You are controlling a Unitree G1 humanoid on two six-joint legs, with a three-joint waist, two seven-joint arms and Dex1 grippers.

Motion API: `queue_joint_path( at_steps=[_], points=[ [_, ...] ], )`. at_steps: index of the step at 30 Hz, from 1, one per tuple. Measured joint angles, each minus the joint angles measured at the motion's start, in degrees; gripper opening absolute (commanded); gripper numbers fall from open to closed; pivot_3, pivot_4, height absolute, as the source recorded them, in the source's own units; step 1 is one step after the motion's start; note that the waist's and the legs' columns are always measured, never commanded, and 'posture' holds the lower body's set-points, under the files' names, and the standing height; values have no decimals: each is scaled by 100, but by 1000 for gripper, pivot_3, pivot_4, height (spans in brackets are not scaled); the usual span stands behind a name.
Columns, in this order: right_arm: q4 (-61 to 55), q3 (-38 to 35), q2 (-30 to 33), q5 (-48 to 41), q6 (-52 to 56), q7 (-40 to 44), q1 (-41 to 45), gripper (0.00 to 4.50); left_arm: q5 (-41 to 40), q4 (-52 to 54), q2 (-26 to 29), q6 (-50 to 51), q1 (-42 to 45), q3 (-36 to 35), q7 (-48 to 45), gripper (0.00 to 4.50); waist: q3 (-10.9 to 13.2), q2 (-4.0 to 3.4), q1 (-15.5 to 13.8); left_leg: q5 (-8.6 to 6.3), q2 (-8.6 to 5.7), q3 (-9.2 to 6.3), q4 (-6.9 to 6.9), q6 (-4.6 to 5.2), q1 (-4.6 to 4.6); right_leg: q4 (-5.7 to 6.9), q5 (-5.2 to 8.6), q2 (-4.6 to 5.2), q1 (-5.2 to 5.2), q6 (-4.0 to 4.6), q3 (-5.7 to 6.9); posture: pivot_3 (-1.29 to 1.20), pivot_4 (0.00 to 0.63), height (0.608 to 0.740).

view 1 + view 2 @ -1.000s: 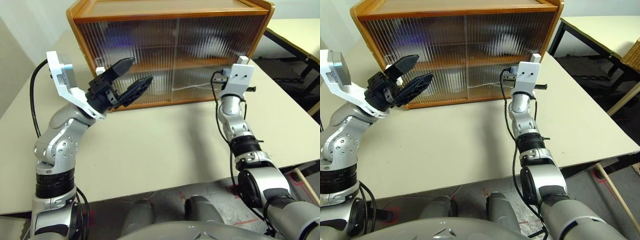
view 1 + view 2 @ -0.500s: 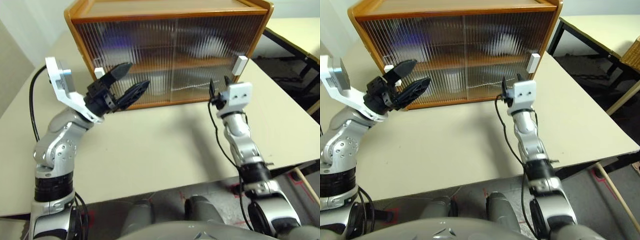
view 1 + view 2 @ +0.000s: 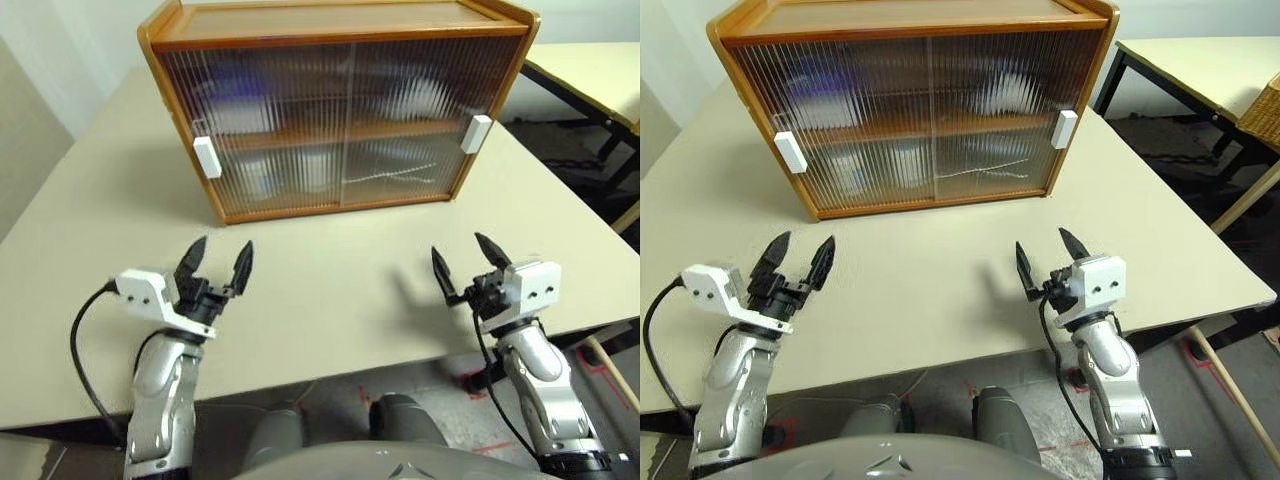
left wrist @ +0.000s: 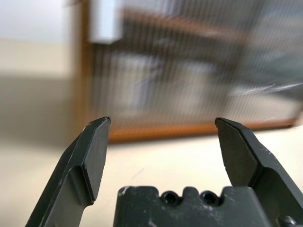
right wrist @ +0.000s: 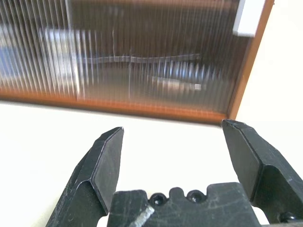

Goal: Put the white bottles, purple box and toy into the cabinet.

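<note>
Head views: I'm seeing left gripper (image 3: pixel 217 258) and right gripper (image 3: pixel 465 261) hanging spread wide, holding nothing, over beige table (image 3: pixel 320 290); cabinet (image 3: pixel 340 100) sitting closed beyond, contents blurred behind ribbed doors.

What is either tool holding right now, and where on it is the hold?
Nothing is held. The left tool and the right tool are both open and empty, poised over the bare table in front of the closed cabinet.
</note>
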State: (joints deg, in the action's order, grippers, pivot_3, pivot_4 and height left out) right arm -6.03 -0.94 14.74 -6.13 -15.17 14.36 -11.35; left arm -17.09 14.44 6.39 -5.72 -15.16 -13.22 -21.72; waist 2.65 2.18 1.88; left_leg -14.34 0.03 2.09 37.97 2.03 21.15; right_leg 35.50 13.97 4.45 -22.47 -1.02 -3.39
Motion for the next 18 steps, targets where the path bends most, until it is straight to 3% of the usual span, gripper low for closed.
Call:
queue_joint_path(
  at_steps=[6, 18],
  points=[
    [-411, -13, -12, -121, -69, 84, -507, 4460, 403, 124, -122, -511, -676, -425, 730, 4500, 4, -2, -3, -2, 18, 4, 0, -4, 6, -3, 6, 8, -2, 5, 15, 43, 7, 740],
    [-931, -131, 12, -374, 209, 219, -627, 4460, 396, 349, -201, -669, -1032, -81, 779, 4500, 28, -1, -14, -20, 17, 8, -1, -14, 14, -15, 35, 31, -15, 1, 83, 20, 10, 740]
  ],
)
